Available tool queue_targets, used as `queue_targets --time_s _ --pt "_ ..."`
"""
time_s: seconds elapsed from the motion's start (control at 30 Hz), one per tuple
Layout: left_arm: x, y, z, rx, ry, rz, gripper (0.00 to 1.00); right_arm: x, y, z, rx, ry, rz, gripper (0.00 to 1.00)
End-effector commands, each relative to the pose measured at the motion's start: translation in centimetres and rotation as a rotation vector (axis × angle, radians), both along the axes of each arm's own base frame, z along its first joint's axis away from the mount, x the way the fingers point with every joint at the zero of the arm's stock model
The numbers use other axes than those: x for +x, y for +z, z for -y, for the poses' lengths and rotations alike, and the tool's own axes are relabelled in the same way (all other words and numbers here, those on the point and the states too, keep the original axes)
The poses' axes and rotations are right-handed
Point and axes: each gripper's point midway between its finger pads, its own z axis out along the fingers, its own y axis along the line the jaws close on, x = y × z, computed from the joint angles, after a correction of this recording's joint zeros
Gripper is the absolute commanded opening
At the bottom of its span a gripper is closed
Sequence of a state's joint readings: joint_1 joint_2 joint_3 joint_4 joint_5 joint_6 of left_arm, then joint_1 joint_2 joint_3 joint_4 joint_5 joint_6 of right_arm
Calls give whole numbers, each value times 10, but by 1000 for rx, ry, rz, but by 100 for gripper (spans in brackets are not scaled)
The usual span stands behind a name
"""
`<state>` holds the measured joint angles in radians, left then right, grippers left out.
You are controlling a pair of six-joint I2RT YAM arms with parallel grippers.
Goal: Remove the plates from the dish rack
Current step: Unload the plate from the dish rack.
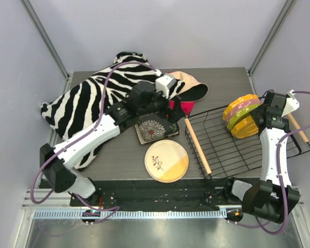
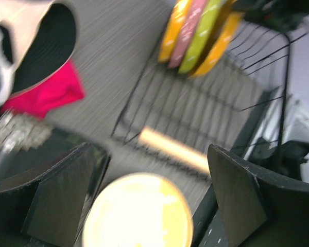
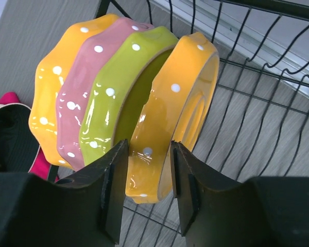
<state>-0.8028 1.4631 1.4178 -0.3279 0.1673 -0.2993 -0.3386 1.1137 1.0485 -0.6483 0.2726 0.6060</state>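
Nearest the arm bases, a round cream-and-yellow plate (image 1: 167, 160) lies flat on the table (image 1: 119, 155), just left of the dish rack (image 1: 230, 147) and outside it. Just behind it, a dark square plate (image 1: 154, 130) with a big flower also lies on the table. The left gripper (image 2: 149, 154) hovers above these two, jaws wide apart and holding nothing; its wrist view shows the round plate below the gap. The rack stands on the right side of the table, with one wooden handle (image 1: 197, 145) along its left edge and the other handle (image 1: 298, 128) at its right. Toward its far end four dotted dishes stand on edge, packed together: an orange dish (image 3: 54, 87), a pink dish (image 3: 87, 92), a green dish (image 3: 113, 92) and a yellow-orange dish (image 3: 188, 67). The right gripper (image 3: 150, 146) straddles the rim of the yellow-orange dish, a finger close against each face; whether it is clamped cannot be told. Farther back lie a magenta cloth (image 1: 185, 107), a peach hat (image 1: 188, 82) and a zebra-striped cloth (image 1: 88, 101)
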Motion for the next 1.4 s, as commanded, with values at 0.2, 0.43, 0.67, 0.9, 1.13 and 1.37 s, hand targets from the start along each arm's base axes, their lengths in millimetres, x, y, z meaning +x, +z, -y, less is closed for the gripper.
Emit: queue_targets --time_s 0.2,0.43,0.67,0.9,1.13,1.37 --pt "-45 51 162 -278 -408 235 98 -36 -45 -1 3 -34 -131 41" --pt "-66 -9 238 -338 -576 179 96 -45 -41 1 -29 -48 -123 40" --pt "-59 -40 270 -364 -544 175 91 -47 -43 -4 -20 -16 -130 40" --pt "-50 -57 290 -373 -537 165 88 -50 -43 -6 -21 -9 -123 39" --pt "-37 -62 306 -388 -517 199 85 -47 -47 -10 -4 16 -132 39" --pt "-34 -79 319 -393 -528 169 83 -44 -49 -12 13 28 -131 40"
